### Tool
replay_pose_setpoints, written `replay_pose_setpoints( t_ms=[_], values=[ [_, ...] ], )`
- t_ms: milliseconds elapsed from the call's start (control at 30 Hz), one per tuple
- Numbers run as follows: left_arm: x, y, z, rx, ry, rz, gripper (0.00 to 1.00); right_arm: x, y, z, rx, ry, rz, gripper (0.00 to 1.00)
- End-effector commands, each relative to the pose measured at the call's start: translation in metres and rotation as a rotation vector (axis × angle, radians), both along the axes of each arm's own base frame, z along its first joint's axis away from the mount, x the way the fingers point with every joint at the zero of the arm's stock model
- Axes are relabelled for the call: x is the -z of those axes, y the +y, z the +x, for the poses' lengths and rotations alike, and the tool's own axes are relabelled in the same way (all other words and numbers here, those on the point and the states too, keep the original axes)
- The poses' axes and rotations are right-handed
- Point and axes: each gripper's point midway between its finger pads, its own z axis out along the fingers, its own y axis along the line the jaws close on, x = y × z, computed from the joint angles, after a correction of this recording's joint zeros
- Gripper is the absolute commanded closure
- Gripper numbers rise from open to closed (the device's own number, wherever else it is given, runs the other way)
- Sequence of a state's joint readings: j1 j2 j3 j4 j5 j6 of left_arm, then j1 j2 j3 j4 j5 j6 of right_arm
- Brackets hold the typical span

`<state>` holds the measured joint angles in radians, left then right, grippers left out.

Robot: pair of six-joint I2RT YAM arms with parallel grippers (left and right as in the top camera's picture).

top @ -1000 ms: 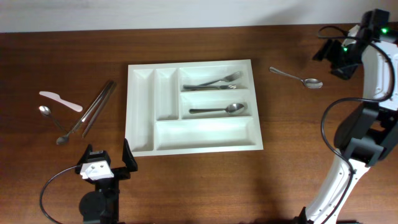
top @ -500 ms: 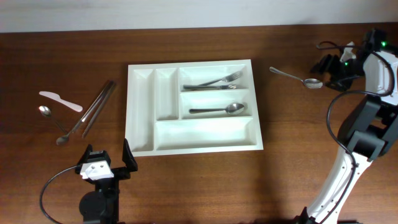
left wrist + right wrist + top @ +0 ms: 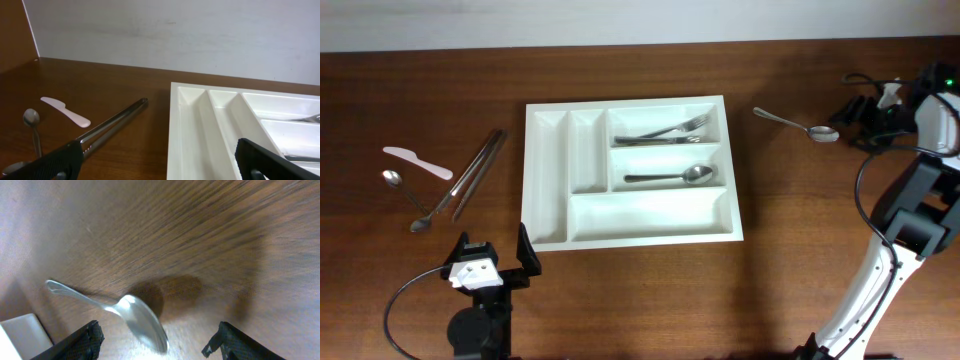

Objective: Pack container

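The container (image 3: pixel 650 216), a white compartment tray, lies mid-table with forks (image 3: pixel 665 129) in its upper right slot and a spoon (image 3: pixel 670 177) in the slot below. A loose metal spoon (image 3: pixel 798 125) lies on the wood to the right of it. My right gripper (image 3: pixel 852 118) is low at that spoon's bowl end. In the right wrist view the bowl (image 3: pixel 144 324) lies between the spread fingers of the right gripper (image 3: pixel 155 345), which is open and holds nothing. My left gripper (image 3: pixel 493 250) rests open near the tray's front left corner, and in its own view the left gripper (image 3: pixel 160 165) is empty.
Left of the tray lie metal tongs (image 3: pixel 472 178), a white plastic knife (image 3: pixel 417 161) and a small spoon (image 3: pixel 405 195). The left wrist view shows the tongs (image 3: pixel 112 125), the knife (image 3: pixel 65 111) and the tray's left rim (image 3: pixel 175 130). The right arm's cable loops at the table's right edge.
My right gripper has come down and forward to the loose spoon's bowl, and its jaws have narrowed a little. The left arm has not moved.
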<state>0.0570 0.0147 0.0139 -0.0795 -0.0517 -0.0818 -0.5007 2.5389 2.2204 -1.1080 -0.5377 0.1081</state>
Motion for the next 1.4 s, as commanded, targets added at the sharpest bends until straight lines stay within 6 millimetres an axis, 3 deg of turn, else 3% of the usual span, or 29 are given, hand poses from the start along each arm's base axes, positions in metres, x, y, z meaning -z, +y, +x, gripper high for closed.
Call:
replay_pose_setpoints(
  t_ms=[0, 367, 500, 833, 1367],
  values=[
    [0.001, -0.003, 0.000, 0.016, -0.001, 0.015, 0.01, 0.014, 0.019, 0.003, -0.038, 0.006, 0.044, 0.26],
    [0.001, -0.003, 0.000, 0.016, -0.001, 0.015, 0.01, 0.021, 0.026, 0.006, -0.045, 0.002, 0.073, 0.44],
    [0.001, -0.003, 0.000, 0.016, -0.001, 0.015, 0.01, 0.023, 0.026, 0.006, -0.045, 0.004, 0.073, 0.64],
    [0.001, -0.003, 0.000, 0.016, -0.001, 0.015, 0.01, 0.023, 0.025, 0.006, -0.044, 0.004, 0.073, 0.96],
    [0.001, -0.003, 0.000, 0.016, -0.001, 0.015, 0.01, 0.012, 0.035, 0.014, -0.063, -0.061, 0.143, 0.96]
  ],
)
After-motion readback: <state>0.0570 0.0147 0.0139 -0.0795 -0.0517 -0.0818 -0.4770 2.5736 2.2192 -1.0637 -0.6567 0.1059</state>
